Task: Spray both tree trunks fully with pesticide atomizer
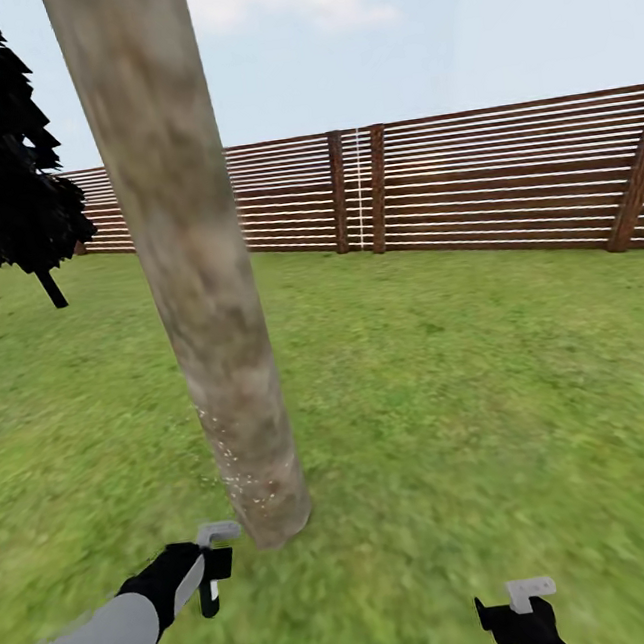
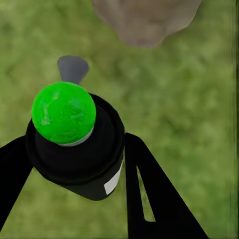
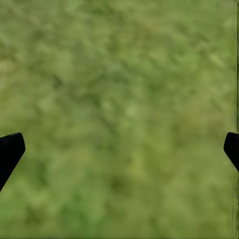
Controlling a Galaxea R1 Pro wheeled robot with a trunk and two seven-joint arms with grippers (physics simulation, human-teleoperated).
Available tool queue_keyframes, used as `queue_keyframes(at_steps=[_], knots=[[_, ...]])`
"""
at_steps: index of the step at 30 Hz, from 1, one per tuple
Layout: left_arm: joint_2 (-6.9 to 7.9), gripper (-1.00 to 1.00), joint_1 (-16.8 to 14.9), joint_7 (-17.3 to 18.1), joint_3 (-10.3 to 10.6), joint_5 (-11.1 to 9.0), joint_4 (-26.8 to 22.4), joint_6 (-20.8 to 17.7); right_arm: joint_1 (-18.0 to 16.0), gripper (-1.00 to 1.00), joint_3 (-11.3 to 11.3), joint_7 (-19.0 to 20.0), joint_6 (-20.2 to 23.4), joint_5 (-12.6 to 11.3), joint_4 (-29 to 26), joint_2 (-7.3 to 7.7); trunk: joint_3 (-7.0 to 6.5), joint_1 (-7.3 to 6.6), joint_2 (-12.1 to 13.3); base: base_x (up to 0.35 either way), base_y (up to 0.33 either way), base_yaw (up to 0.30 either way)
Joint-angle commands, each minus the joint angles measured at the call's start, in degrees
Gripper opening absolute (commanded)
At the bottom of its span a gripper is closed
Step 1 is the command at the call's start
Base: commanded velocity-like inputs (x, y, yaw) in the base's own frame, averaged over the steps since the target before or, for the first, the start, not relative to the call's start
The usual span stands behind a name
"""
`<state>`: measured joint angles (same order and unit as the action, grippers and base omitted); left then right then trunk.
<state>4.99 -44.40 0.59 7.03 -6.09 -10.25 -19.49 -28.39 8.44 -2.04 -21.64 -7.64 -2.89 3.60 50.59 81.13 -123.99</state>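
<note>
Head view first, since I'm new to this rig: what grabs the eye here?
The thick pale tan-grey mottled tree trunk rises from the grass just ahead, white specks near its base. In the left wrist view, the left gripper clamps a black atomizer with a bright green round cap. The right gripper hangs open over grass.

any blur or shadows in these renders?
Head view: flat light, no cast shadow at the tree trunk, fence crisp. Left wrist view: atomizer sharp, grass and trunk base soft. Right wrist view: grass blurred.
</note>
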Motion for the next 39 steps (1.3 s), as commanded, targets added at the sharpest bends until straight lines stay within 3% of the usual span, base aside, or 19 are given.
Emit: queue_keyframes(at_steps=[1, 12, 39], knots=[[-0.05, -1.00, 0.59, -0.04, 0.07, 0.09, -0.33, 0.74, 0.00, 1.00, -0.01, 0.01, 0.01, 0.04, 0.00, 0.02, -0.01, 0.00, 0.00, 0.000, -0.265, 0.007], [-0.05, -1.00, 0.98, -0.07, -0.01, 0.18, -0.74, 1.12, 0.00, 1.00, -0.01, -0.05, 0.00, 0.00, -0.01, 0.02, -0.01, 0.00, 0.00, 0.000, -0.268, 0.009], [-0.90, -1.00, 0.98, -0.09, -0.08, 0.05, -0.58, 1.27, 0.00, 1.00, -0.01, -0.07, 0.02, 0.00, -0.01, 0.00, 1.40, 0.00, 0.00, 0.008, -0.260, 0.220]])
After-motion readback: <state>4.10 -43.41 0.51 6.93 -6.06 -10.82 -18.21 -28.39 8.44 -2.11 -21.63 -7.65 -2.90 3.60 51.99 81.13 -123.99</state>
